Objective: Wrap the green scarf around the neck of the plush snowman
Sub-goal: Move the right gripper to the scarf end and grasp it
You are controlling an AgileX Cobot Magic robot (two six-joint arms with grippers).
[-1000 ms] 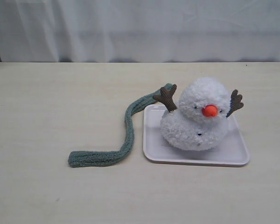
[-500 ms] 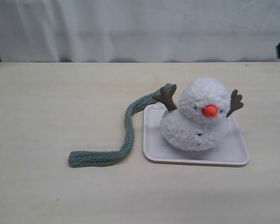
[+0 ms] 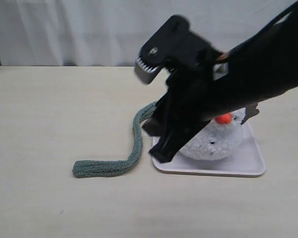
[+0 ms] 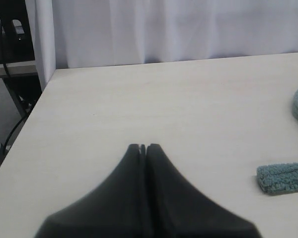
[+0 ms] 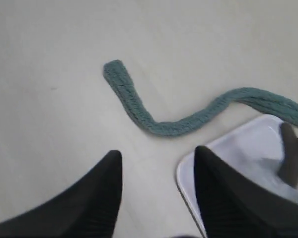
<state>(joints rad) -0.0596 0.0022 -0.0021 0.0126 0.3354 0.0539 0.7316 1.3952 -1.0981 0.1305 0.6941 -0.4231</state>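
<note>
Spotting on the exterior view the right gripper high above the left edge of the white tray, partly hiding the plush snowman on it, green scarf trailing left over the tabletop; left wrist: left gripper pinched closed near the scarf end; right wrist: jaws spread, gripping nothing.

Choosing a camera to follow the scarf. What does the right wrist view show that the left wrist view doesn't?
Right wrist only: the open right gripper, the white tray corner, a twig arm of the plush snowman, and most of the green scarf. Left wrist only: the shut left gripper, the curtain, and the table edge by it. Both: the scarf's free end lying on the table.
</note>
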